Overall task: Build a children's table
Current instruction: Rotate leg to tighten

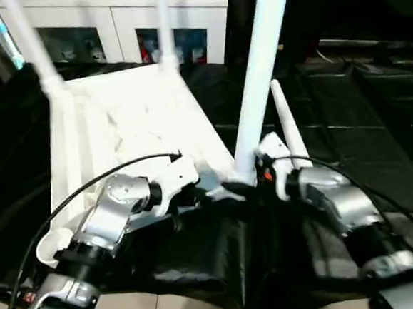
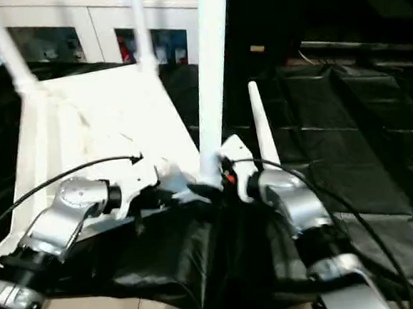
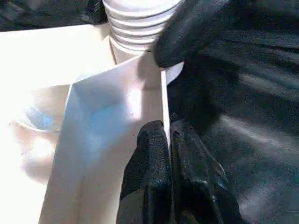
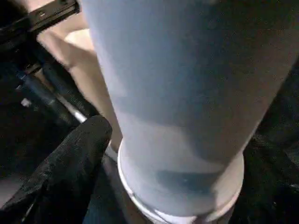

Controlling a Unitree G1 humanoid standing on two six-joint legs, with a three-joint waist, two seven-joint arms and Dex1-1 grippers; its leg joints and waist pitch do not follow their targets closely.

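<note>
I see the upturned small white plastic table top (image 1: 129, 125), smooth and faintly glossy, with its long white tubular plastic legs (image 1: 260, 64) equally sleek. Beneath lies a crinkled, shiny black plastic sheet (image 1: 355, 135). My 2 silver forearms (image 2: 293, 205) look like brushed metal; the black gripper fingers (image 3: 149, 163) seem matt, rubbery.

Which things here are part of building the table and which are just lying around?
Job: tabletop, upside down; three standing legs; loose leg; left gripper; right gripper.
Lying about: cabinet; black cover.
</note>
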